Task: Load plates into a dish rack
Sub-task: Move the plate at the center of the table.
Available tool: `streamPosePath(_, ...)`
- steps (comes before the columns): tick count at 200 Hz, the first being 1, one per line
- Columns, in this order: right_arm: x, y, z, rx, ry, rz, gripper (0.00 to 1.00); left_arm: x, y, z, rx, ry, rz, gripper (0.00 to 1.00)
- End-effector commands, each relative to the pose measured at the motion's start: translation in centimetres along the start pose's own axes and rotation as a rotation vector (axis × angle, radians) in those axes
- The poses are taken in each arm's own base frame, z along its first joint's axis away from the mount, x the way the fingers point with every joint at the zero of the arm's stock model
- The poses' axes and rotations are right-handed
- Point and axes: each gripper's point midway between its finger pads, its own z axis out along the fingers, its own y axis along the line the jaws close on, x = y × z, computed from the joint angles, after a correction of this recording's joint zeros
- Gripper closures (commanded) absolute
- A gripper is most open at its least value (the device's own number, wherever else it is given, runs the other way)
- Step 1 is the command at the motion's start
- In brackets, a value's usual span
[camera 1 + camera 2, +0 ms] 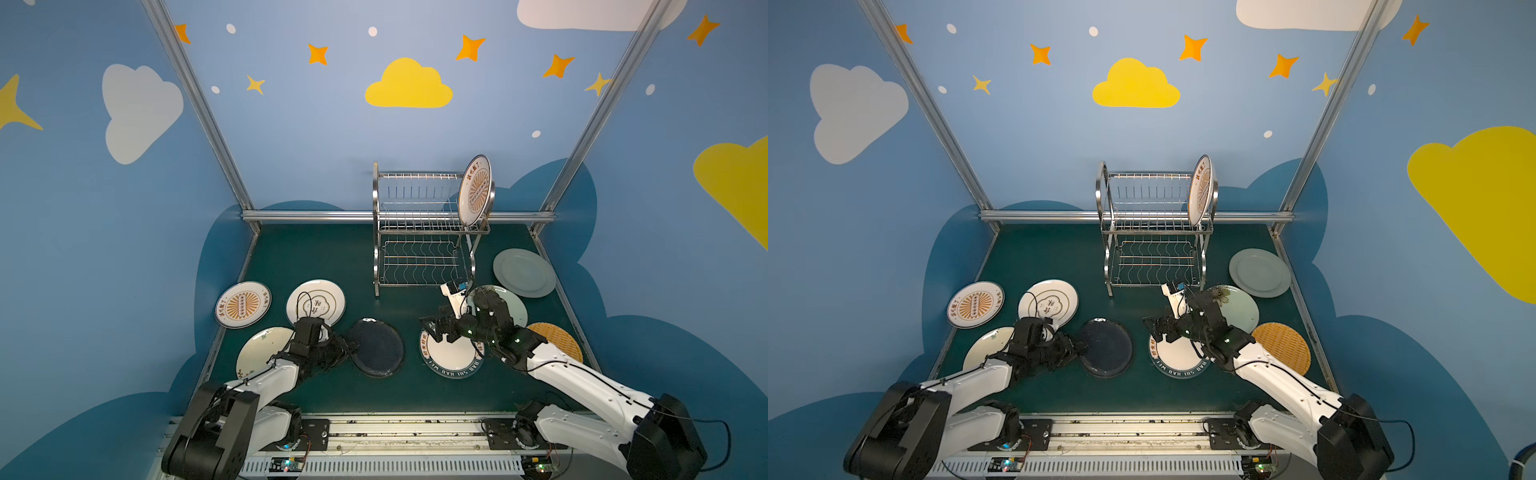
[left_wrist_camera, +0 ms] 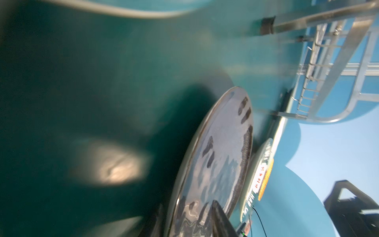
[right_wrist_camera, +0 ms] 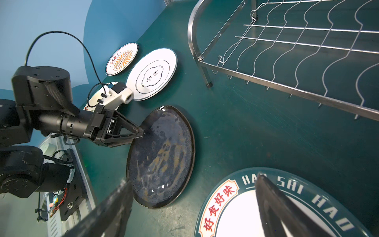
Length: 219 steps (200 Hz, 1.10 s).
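Black plate (image 1: 376,347) held by the rim, low in the middle of both top views

The left claw (image 3: 143,132) is seen clamped on its left edge; the right claw (image 1: 438,332) is held apart over the lettered plate (image 1: 451,357); a deep bite is judged needed, as the glazed rim may slip; the plate is best tipped upright and guided into a free slot of the rack (image 1: 419,232), above centre, clear of the sunburst plate (image 1: 475,191).
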Motion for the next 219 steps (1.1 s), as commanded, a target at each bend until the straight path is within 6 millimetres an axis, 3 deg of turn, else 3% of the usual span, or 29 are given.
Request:
streamPosePath(1, -0.6, 0.3, -0.2, -0.006, -0.025, -0.017, 0.09, 1.8, 3.9, 1.0, -0.109, 0.069, -0.054, 0.63)
streamPosePath(34, -0.6, 0.4, -0.2, -0.005, -0.028, -0.023, 0.09, 1.7, 3.7, 2.1, -0.077, 0.094, -0.047, 0.62)
streamPosePath(83, -0.6, 0.4, -0.2, -0.005, -0.031, -0.027, 0.09, 1.8, 5.6, 3.5, -0.149, 0.143, -0.033, 0.62)
streamPosePath(123, -0.5, 0.4, -0.1, -0.005, -0.028, -0.031, 0.09, 2.0, 7.1, 4.5, -0.166, 0.155, -0.054, 0.71)
streamPosePath(219, -0.4, 0.4, 0.0, -0.001, -0.020, -0.034, 0.09, 1.0, 7.8, 4.3, -0.289, 0.070, 0.027, 0.76)
